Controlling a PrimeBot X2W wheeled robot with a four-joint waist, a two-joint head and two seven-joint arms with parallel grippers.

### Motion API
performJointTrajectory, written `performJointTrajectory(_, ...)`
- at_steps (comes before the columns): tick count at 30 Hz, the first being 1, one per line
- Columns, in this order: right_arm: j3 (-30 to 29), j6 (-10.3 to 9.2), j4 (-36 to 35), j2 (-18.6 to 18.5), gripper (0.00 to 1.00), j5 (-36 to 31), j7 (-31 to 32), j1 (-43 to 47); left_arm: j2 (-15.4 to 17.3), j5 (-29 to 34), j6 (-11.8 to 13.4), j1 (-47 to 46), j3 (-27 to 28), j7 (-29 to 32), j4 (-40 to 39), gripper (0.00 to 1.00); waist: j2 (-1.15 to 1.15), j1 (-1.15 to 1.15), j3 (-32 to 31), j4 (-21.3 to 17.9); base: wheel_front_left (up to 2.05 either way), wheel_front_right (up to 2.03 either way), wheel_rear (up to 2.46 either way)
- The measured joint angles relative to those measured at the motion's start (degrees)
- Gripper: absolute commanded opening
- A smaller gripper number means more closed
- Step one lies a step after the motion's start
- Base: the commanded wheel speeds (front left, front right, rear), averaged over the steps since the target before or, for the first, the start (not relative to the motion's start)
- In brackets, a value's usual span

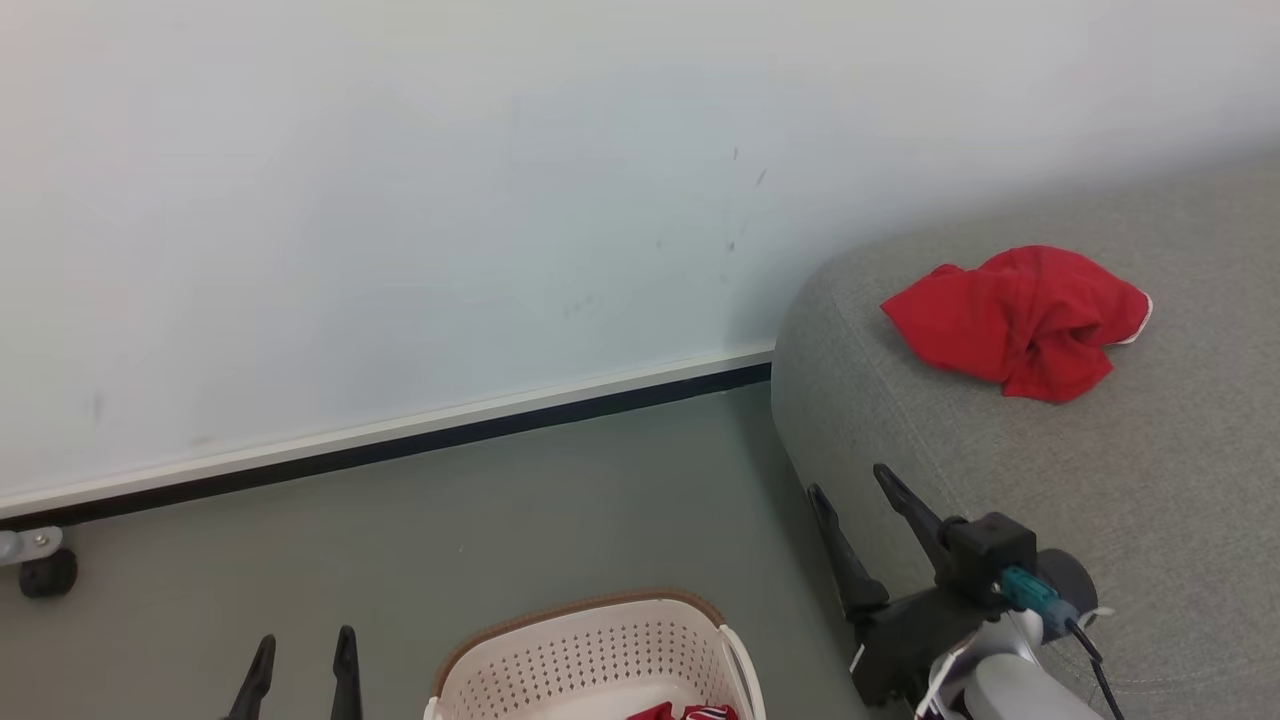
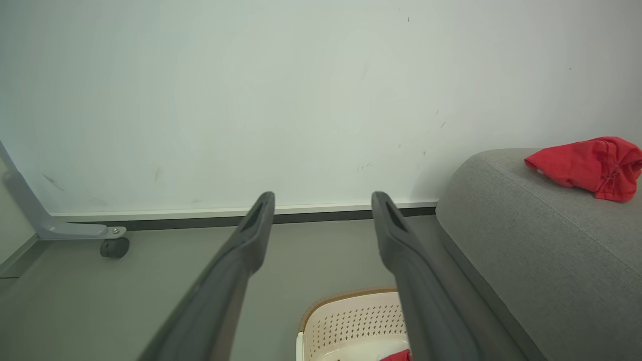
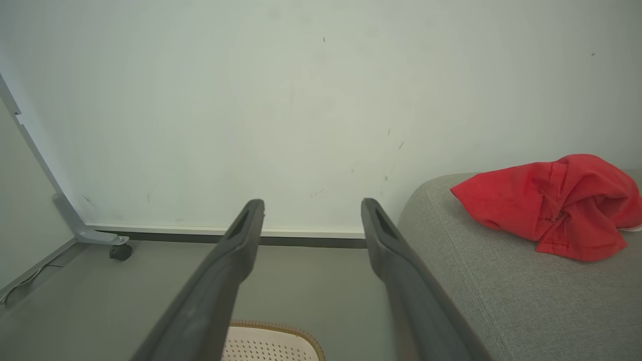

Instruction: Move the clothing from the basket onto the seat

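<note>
A crumpled plain red garment point(image 1: 1020, 318) lies on the grey seat point(image 1: 1150, 470), also seen in the left wrist view point(image 2: 589, 167) and the right wrist view point(image 3: 551, 205). The cream basket point(image 1: 590, 660) stands on the floor at the bottom edge, with a scrap of red clothing point(image 1: 685, 713) showing inside it. My left gripper point(image 1: 305, 645) is open and empty at the lower left, left of the basket. My right gripper point(image 1: 850, 482) is open and empty over the seat's front corner, well short of the red garment. The basket's rim shows between the grippers point(image 2: 351, 306) point(image 3: 273, 341).
A pale wall with a white and black skirting point(image 1: 400, 440) runs behind the grey floor point(image 1: 500, 530). A caster on a grey metal leg point(image 1: 40, 565) sits at the far left by the wall. The seat's rounded corner point(image 1: 800, 400) stands close to the basket.
</note>
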Motion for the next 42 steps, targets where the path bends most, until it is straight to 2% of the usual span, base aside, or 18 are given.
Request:
performJointTrajectory(7,-1.65,-2.07,-8.01,-2.14,1.00,-1.14,0.00,6.85,-0.48,0.01,0.81,3.81,0.98,-0.46,-3.71,1.00,0.01,0.01,-1.07,-0.31,0.00,0.00,0.00)
performJointTrajectory(17,-5.14,-3.59,-15.32,-3.46,1.00,-1.65,0.00,13.07,0.37,0.64,1.35,6.18,2.75,-0.56,-6.66,1.00,0.01,0.01,-0.73,0.02,0.00,0.00,0.00)
performJointTrajectory(28,-7.50,-4.09,-19.71,-3.56,1.00,-2.97,0.00,14.38,0.35,0.65,1.76,6.21,3.63,-0.74,-8.66,1.00,0.01,0.01,0.08,-0.13,0.00,0.00,0.00)
performJointTrajectory(42,-9.64,-4.10,-22.05,-3.46,1.00,-4.65,0.00,15.60,0.24,1.05,1.83,6.21,4.12,-1.01,-10.07,1.00,0.01,0.02,1.23,0.50,0.00,0.00,0.00)
